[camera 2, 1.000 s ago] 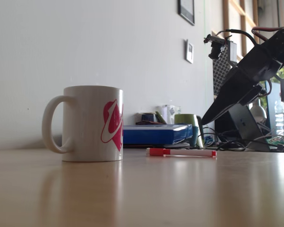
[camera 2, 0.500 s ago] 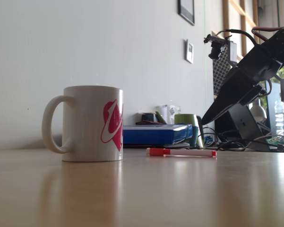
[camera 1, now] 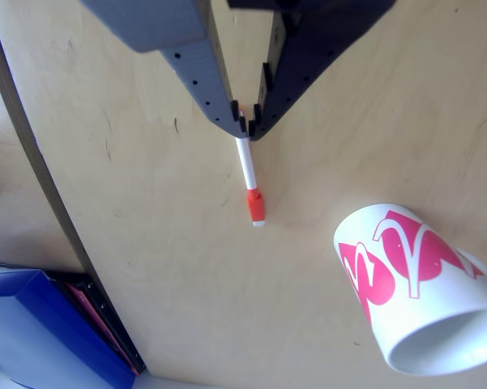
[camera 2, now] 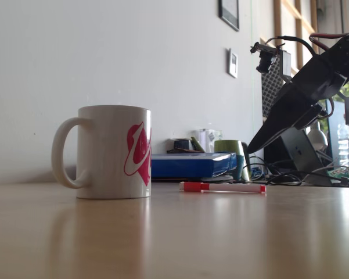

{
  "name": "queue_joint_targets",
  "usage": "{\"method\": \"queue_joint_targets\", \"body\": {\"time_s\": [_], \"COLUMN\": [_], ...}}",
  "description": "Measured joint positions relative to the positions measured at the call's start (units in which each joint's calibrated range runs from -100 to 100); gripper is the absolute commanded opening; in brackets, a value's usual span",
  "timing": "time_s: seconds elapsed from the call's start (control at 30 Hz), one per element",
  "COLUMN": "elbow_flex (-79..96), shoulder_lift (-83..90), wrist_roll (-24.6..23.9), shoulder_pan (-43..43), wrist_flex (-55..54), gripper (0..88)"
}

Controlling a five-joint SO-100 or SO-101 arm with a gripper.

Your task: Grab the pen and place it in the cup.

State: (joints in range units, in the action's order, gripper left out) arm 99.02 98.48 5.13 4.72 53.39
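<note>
Nothing has really moved since the earlier frames: arm, pen and cup sit where they were, at most a hair of drift at the wrist.

Step in hand: approach, pre-grasp. Fingers (camera 2: 249,149) hang above the desk (camera 2: 174,238), off the pen's red tail end in the fixed view. In the other view the fingers (camera 1: 245,123) are shut, nothing between them, and their tips sit right over the tail of the pen (camera 1: 249,174), which hides that end.

Pen (camera 2: 223,187) lies flat on the desk, well apart from the cup (camera 2: 107,151). Cup (camera 1: 417,292) stands upright with its mouth open.

Next move, my read: open the fingers, come straight down so the tips straddle the barrel, then close. No gap yet, and alignment across the barrel matters.

Materials:
- pen: slim, round, smooth plastic; likely to roll or slip if pinched off-centre
- cup: glazed ceramic, rigid, wide mouth, easy target
- desk: pale wood, light grain, slightly glossy
- fingers: matte printed plastic, tapered, notched tips
</note>
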Motion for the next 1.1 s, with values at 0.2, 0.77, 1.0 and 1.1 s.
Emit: {"method": "queue_joint_targets", "body": {"time_s": [0.2,0.77,1.0,1.1], "elbow_flex": [0.00,0.00,-1.77,-6.65], "shoulder_lift": [0.00,0.00,-11.03,-20.72], "wrist_roll": [0.10,3.81,4.25,4.30], "shoulder_pan": [0.00,0.00,-0.30,-0.44], "wrist_flex": [0.00,0.00,-6.78,-11.78], "gripper": [1.2,33.2,33.2,33.2]}}
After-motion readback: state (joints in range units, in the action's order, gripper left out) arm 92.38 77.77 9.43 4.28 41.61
